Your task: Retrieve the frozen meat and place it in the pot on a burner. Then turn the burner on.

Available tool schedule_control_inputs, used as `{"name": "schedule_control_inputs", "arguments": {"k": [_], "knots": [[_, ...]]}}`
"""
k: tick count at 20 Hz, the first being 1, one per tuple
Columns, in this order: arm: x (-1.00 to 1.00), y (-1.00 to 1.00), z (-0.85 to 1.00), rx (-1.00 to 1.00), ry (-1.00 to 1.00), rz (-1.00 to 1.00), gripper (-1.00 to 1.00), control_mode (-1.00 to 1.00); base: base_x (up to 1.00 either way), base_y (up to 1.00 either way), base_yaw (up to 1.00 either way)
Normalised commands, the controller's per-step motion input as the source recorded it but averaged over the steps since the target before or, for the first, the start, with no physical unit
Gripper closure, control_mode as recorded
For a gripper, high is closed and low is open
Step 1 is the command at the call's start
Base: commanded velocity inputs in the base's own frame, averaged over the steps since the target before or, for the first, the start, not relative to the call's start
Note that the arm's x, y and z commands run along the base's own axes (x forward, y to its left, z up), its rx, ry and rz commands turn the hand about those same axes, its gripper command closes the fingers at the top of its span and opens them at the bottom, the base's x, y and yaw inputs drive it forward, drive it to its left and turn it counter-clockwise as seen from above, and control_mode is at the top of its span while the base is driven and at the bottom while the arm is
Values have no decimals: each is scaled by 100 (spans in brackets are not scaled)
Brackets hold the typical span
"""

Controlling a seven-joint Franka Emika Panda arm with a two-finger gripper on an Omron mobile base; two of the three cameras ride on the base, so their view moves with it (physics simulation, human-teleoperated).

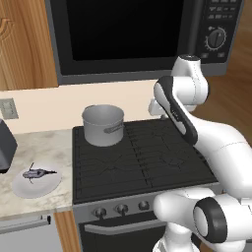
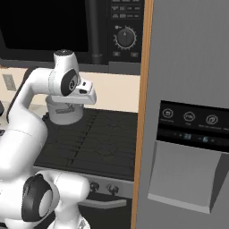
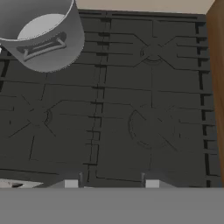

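The frozen meat (image 1: pixel 38 173), a small dark spiky piece, lies on a round white plate (image 1: pixel 29 189) on the counter left of the stove. The grey pot (image 1: pixel 103 125) (image 2: pixel 56 116) (image 3: pixel 41 39) stands upright on the back left burner of the black cooktop (image 1: pixel 147 157) and looks empty. My gripper (image 3: pixel 110 183) hangs above the middle of the cooktop, right of the pot and far from the meat. Its fingertips (image 3: pixel 70 183) are apart with only grate between them. The burner under the pot is hidden by it.
Round knobs (image 1: pixel 121 209) (image 2: pixel 94 187) line the stove's front panel. A microwave (image 1: pixel 123 34) hangs above the cooktop. A tall grey fridge (image 2: pixel 188 112) with a wooden side panel stands right of the stove. A dark appliance (image 1: pixel 5 145) sits at the counter's left edge.
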Motion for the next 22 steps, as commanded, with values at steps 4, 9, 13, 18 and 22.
{"name": "schedule_control_inputs", "arguments": {"k": [4,9,13,18,22], "knots": [[-8,0,0,0,0,0,-100,-100,0,0,0],[-24,3,0,0,-1,0,-100,-100,0,0,0],[-40,17,-8,-1,-7,0,-100,-100,0,0,0],[-44,31,-9,-2,-13,2,-100,-100,0,0,0],[-40,45,-7,0,-19,4,-100,-100,0,0,0]]}}
